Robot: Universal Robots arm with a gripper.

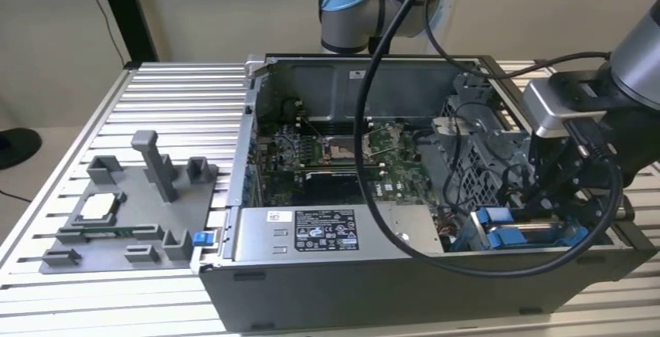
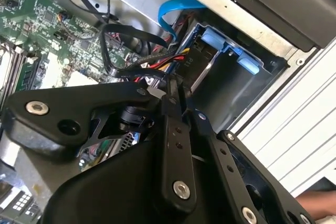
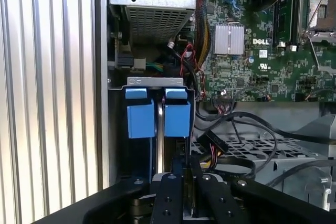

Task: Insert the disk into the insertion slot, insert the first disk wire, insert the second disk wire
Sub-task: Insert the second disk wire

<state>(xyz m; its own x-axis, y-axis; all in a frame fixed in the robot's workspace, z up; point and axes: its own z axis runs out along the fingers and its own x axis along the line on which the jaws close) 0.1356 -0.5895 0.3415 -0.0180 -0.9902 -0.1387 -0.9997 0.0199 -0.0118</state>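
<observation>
Going across the exterior view from its left, past the open computer case (image 1: 309, 113), the insertion slot (image 1: 511, 236) sits in the case's near corner at that view's right, right under the gripper (image 3: 181, 174). In the first wrist view the slot's two blue tabs (image 3: 140, 119) lie straight ahead of the fingertips, and a thin silver edge (image 3: 159, 140) runs lengthwise from the tips to between the tabs. The fingers are pressed together; I cannot tell whether that edge is the disk.
</observation>
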